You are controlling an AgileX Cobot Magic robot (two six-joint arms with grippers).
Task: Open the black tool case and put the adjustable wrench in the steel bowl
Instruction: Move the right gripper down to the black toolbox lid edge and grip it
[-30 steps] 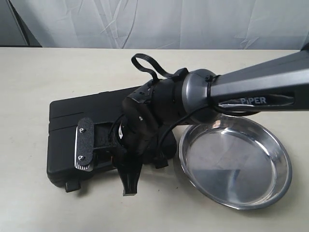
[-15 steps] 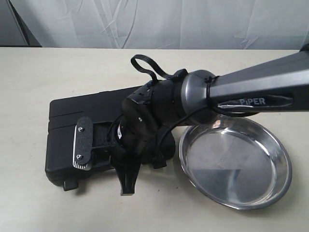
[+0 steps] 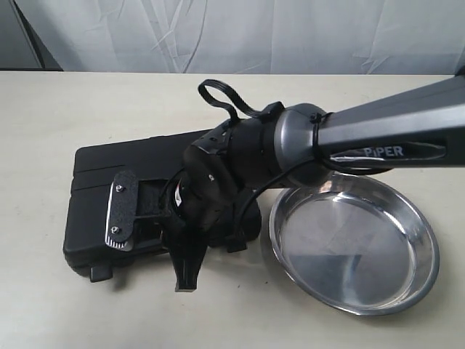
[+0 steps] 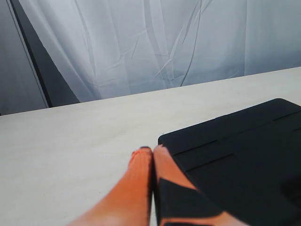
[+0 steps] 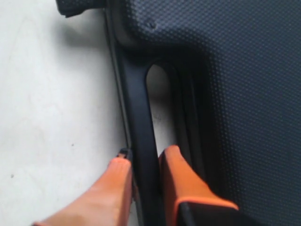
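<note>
Right gripper (image 5: pixel 146 157) ends the biggest thing in view, a grey arm (image 3: pixel 392 131) stretched from the right across the middle, its wrist bent down over the table (image 3: pixel 73 109). One black tool case (image 3: pixel 109 171) lies flat with its lid down. One steel bowl (image 3: pixel 354 251) sits just beside it on the right. This gripper's fingers pinch the case's handle bar (image 5: pixel 141 108). The left gripper (image 4: pixel 153 153), tips pressed together, holds nothing and is held well above the table.

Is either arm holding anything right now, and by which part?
The right tool grips the black tool case by its handle bar, one finger through the cut-out. The left tool is shut with nothing between its fingers.
</note>
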